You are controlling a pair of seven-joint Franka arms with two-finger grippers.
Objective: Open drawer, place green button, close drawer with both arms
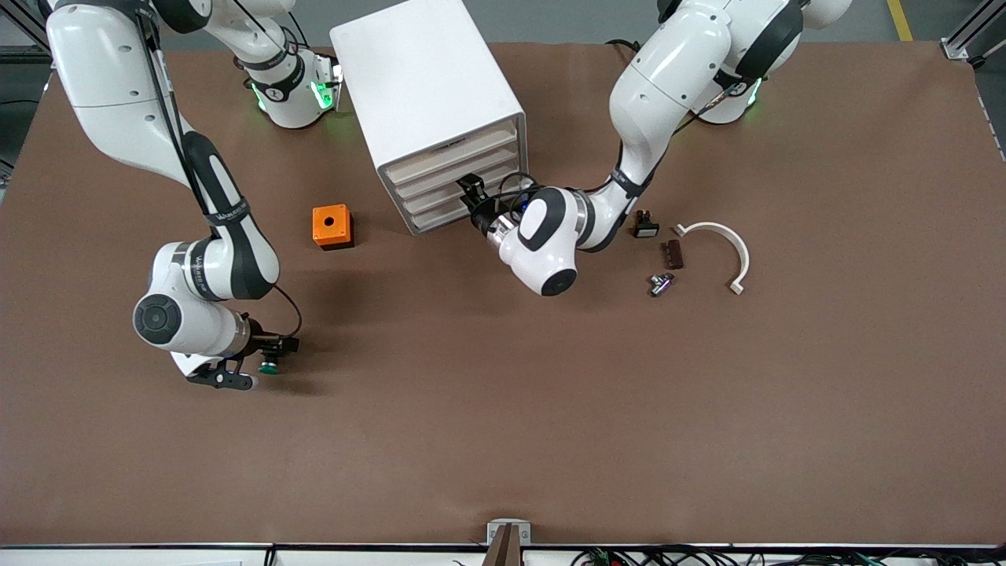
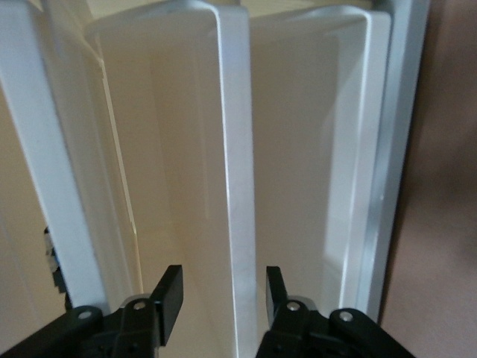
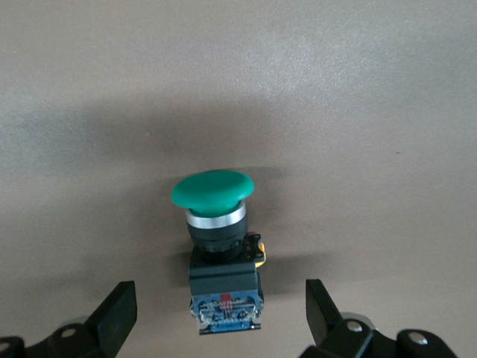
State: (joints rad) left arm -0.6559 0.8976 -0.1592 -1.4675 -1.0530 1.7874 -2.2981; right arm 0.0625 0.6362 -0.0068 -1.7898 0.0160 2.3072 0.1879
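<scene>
The white cabinet [image 1: 424, 79] stands at the robots' side of the table, its four cream drawer fronts all looking pushed in. My left gripper [image 1: 474, 201] is at one of the lower drawers [image 1: 431, 203]. In the left wrist view it [image 2: 223, 294] is open, its fingers [image 2: 170, 294] either side of a white drawer lip [image 2: 237, 186], not clamping it. The green-capped button [image 1: 269, 366] lies on its side on the table toward the right arm's end. My right gripper [image 3: 221, 309] is open, with the button's black-and-blue body [image 3: 223, 287] between the fingertips [image 3: 119, 309], untouched.
An orange cube with a round hole [image 1: 332, 226] sits between the cabinet and the button. Toward the left arm's end lie a small black switch [image 1: 644, 226], a brown piece [image 1: 673, 254], a small metal part [image 1: 660, 284] and a white curved bracket [image 1: 727, 248].
</scene>
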